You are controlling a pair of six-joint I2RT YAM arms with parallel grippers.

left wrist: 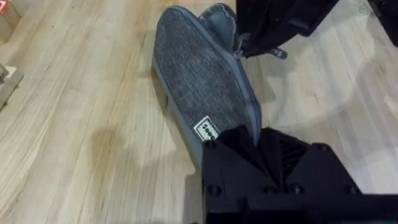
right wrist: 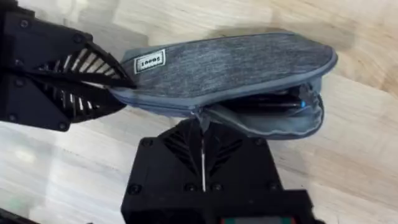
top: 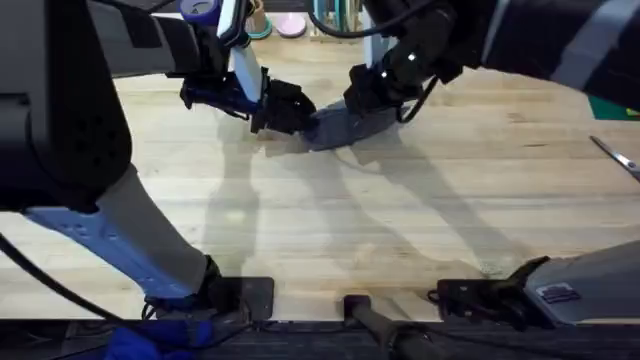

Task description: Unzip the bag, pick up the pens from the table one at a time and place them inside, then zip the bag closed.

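The bag [top: 340, 127] lies on the bench [top: 330, 230] between the two pincers, far from both arm bases. The left pincer [top: 285, 108] is closed on one end of it: in the left wrist view the fabric end with its small white label [left wrist: 207, 130] runs straight into that pincer [left wrist: 252, 146], pinched between the fingers. The right pincer [top: 372, 92] sits at the zipper line, just above the bag's open part. In the right wrist view its fingers [right wrist: 180, 140] meet with no gap at the zipper track, apparently clamped on the slider or pull [right wrist: 202, 118], though the pull itself is too small to make out clearly.

On the far side of the right pincer from the left one, the mouth gapes open, and a dark pen [right wrist: 267, 102] with a small blue mark lies inside, just beyond the right pincer's tips. No pen can be made out on the bench around either pincer. A pair of scissors [top: 615, 155] lies well apart to the right.

Judging by this, unzipping and loading look finished, and the zip-closing step is in hand. The stretch from the right pincer to the open end remains to be closed, while the left pincer anchors the opposite end.
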